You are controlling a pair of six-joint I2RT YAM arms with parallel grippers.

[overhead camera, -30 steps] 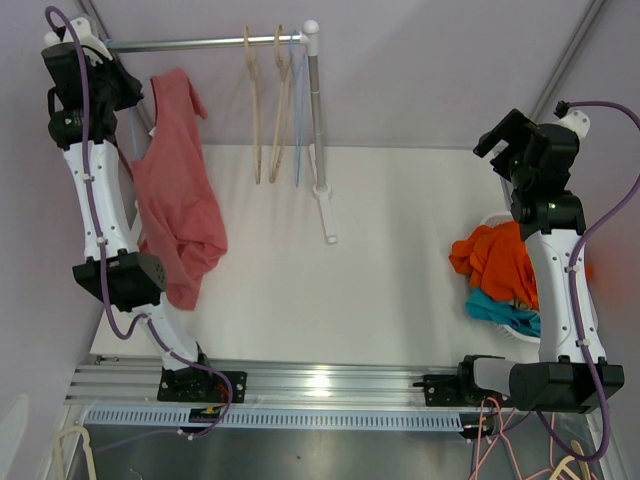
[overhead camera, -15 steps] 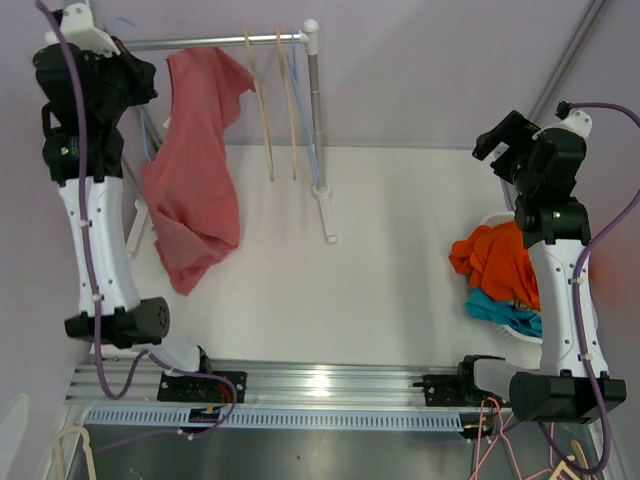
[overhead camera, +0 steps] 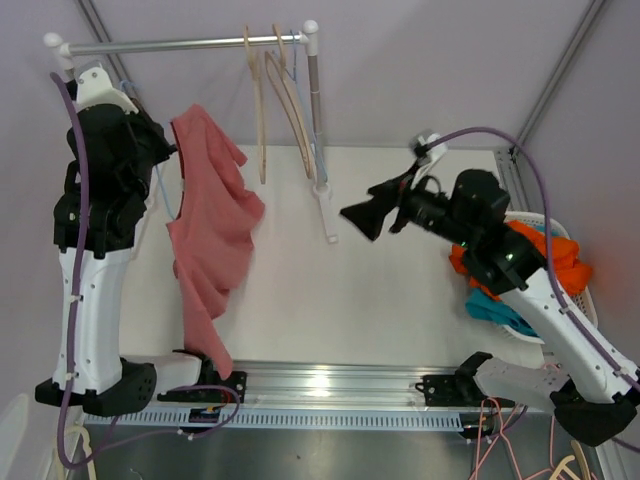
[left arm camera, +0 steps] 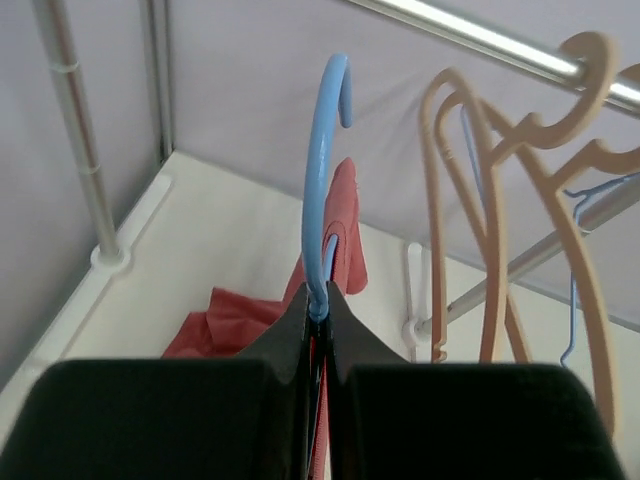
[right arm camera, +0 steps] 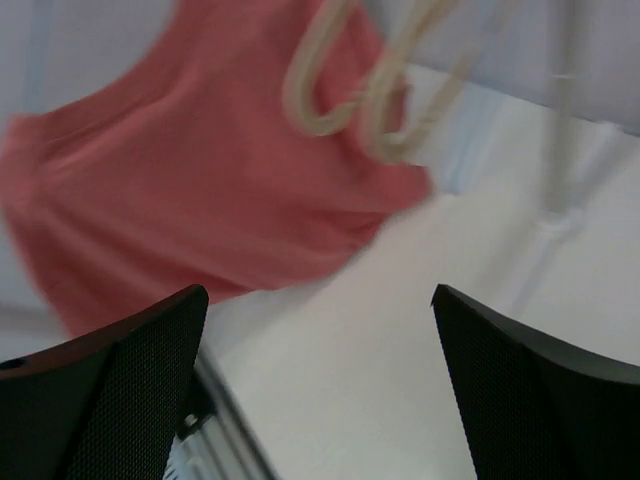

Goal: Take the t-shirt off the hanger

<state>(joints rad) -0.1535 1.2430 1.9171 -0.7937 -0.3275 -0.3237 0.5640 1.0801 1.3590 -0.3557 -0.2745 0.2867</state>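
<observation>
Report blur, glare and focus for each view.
Top external: sharp except for the motion-blurred right gripper, with a bright glare patch on the aluminium rail. Left wrist: blue hanger crisp, with a highlight along the metal rod. Right wrist: heavily smeared, the red t-shirt and wooden hangers soft-edged.

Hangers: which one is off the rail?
The blue hanger carrying the red t-shirt, pinched in the left gripper; the beige hangers hang on the rail.
</observation>
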